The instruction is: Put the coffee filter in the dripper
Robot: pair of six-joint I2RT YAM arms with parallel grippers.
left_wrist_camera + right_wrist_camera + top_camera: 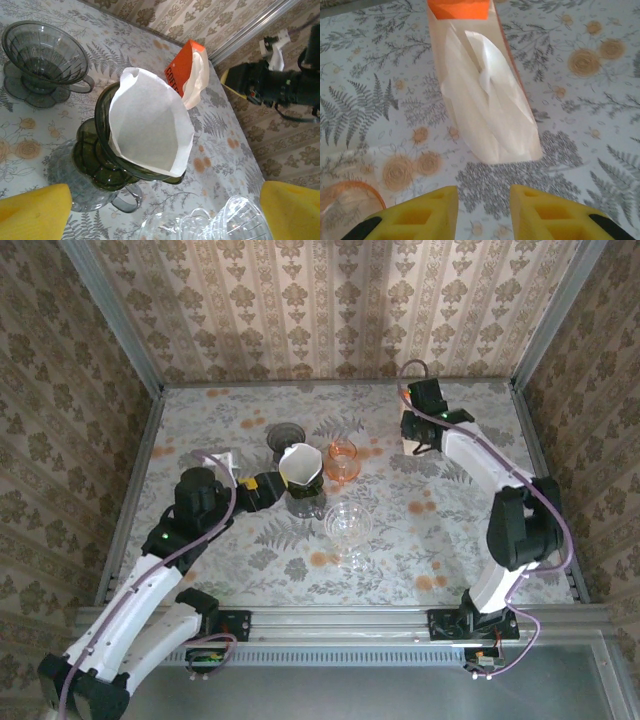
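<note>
A white paper coffee filter stands open inside the dark green glass dripper, which sits on a grey glass mug. From above, the filter rises out of that dripper at mid-table. My left gripper is open just short of the dripper, its yellow fingers wide apart and touching nothing. The left gripper lies to the dripper's left. My right gripper hovers over the table in front of the filter box, jaws narrowed but apart, holding nothing.
An orange box of spare filters lies at the back right. A grey dripper, an orange dripper and a clear dripper stand close around the green one. Walls fence the table.
</note>
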